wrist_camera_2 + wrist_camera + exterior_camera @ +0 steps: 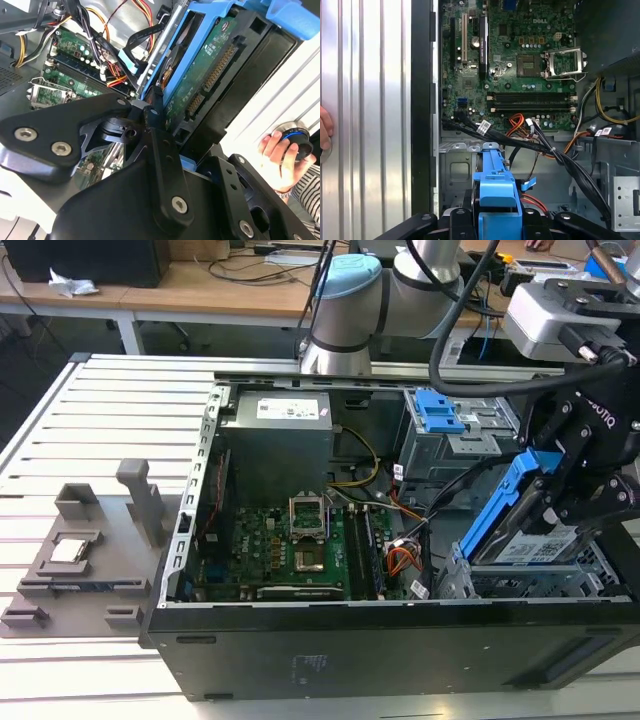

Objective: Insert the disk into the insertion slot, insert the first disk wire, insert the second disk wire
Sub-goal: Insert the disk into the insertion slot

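Claw is pinching the disk by its blue carrier, holding it steeply tilted right above the insertion slot, at the exterior view's right end of the open PC case. Not lying flat in the bay yet.

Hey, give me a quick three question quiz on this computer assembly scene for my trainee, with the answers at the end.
1. Fill in: in the exterior view, the insertion slot sits at the computer case's ___ end (that view's left or right).
2. What does the hand grip? A the disk; B a screwdriver; C a cup.
3. True or false: the disk lies flat, fully inside the insertion slot.
Key: 1 right; 2 A; 3 false, it is tilted with one end raised.
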You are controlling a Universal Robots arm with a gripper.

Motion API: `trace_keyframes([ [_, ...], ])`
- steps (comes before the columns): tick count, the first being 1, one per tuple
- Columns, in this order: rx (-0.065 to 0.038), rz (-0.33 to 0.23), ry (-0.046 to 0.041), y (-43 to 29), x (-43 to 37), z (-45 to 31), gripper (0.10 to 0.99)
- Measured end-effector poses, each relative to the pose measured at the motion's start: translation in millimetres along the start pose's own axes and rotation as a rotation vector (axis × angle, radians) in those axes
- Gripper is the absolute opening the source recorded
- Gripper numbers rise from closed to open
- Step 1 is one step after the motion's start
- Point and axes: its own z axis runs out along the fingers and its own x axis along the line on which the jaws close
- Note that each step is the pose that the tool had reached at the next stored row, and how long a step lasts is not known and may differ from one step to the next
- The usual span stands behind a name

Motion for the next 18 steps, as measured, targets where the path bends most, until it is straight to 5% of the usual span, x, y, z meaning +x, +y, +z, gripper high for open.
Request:
trace_keyframes([
  [18,0.0,0.0,0.0001,-0.5,0.0,11.3,0.361],
])
